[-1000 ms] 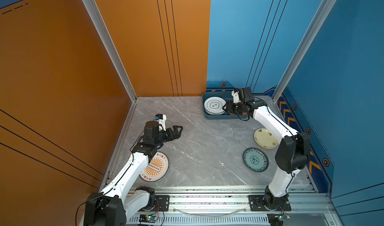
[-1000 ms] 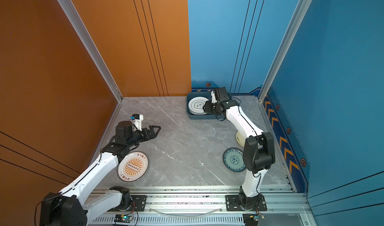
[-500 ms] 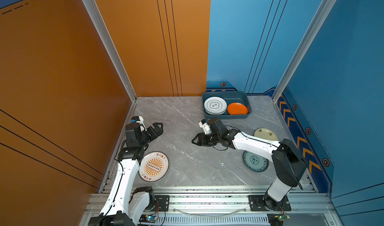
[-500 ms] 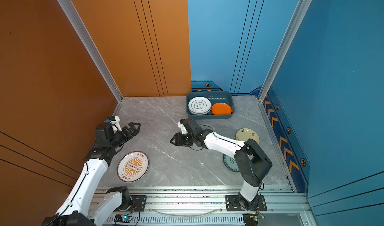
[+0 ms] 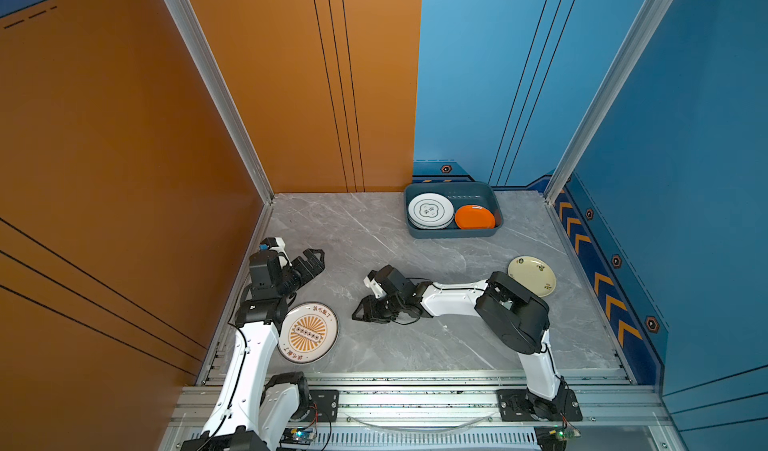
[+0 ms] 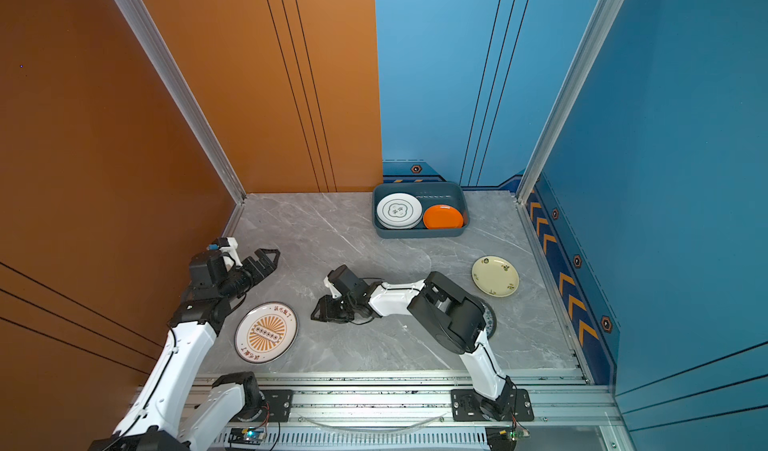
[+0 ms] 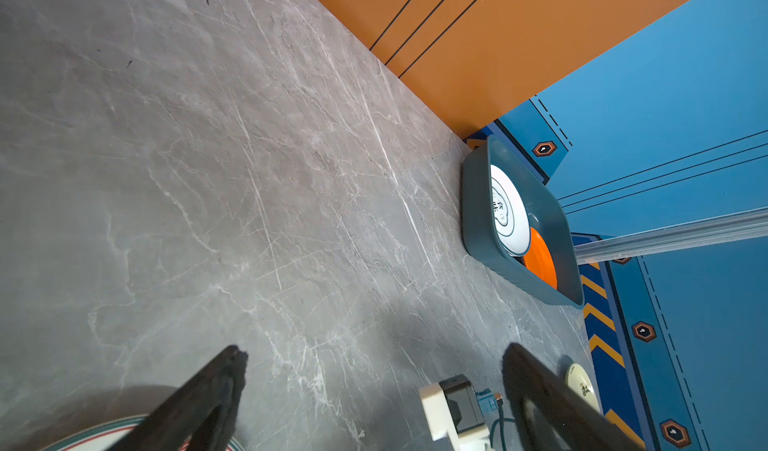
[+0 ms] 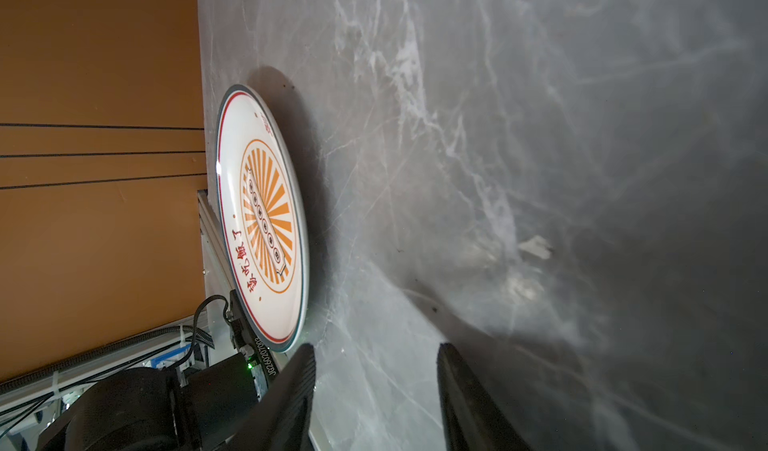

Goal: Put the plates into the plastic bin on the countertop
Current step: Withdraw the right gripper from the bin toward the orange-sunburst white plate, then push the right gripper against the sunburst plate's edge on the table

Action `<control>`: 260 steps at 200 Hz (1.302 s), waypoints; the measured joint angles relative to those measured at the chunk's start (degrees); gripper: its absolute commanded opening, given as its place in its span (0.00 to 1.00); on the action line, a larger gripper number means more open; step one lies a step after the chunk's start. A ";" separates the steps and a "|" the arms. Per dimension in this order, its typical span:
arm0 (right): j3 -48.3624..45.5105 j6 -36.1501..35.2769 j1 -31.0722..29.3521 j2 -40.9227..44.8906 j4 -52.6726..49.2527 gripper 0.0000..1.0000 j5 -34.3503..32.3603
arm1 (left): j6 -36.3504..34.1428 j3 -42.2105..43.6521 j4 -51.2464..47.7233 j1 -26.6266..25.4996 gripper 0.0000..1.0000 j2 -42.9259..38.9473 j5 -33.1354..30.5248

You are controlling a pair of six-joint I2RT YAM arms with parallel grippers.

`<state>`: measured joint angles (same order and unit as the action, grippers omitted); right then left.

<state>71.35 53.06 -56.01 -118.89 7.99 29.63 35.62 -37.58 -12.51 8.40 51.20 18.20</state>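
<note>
On the countertop [image 5: 374, 237] the plastic bin [image 5: 453, 232] sits far, right of centre, holding stacked plates [image 5: 430, 210] left of a single plate [image 5: 475, 217]; a lone plate [image 5: 307, 332] lies near-left, another plate [image 5: 532, 275] right.

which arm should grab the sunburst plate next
Right, probably: the right claw sits low near the sunburst plate, open and facing it. The left claw, also open, points away toward the bin.
</note>
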 measured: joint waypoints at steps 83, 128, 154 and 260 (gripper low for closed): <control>5.29 5.46 -2.58 -7.43 8.74 0.50 2.14 | 0.26 1.22 0.42 1.01 0.98 0.02 0.15; 8.55 7.23 -3.65 -10.43 10.54 0.48 3.26 | 0.46 2.01 1.68 1.75 0.98 0.02 0.83; 9.62 7.21 -4.00 -11.15 10.14 0.44 3.17 | 0.48 2.19 2.60 1.84 0.98 0.02 1.40; 12.33 7.06 -4.31 -13.64 7.69 0.04 2.73 | 0.92 3.41 4.15 2.47 0.98 0.24 2.43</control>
<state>83.68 60.12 -60.31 -132.53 15.68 32.36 36.53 -34.17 -8.36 10.87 51.44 20.62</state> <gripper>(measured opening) 0.081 0.979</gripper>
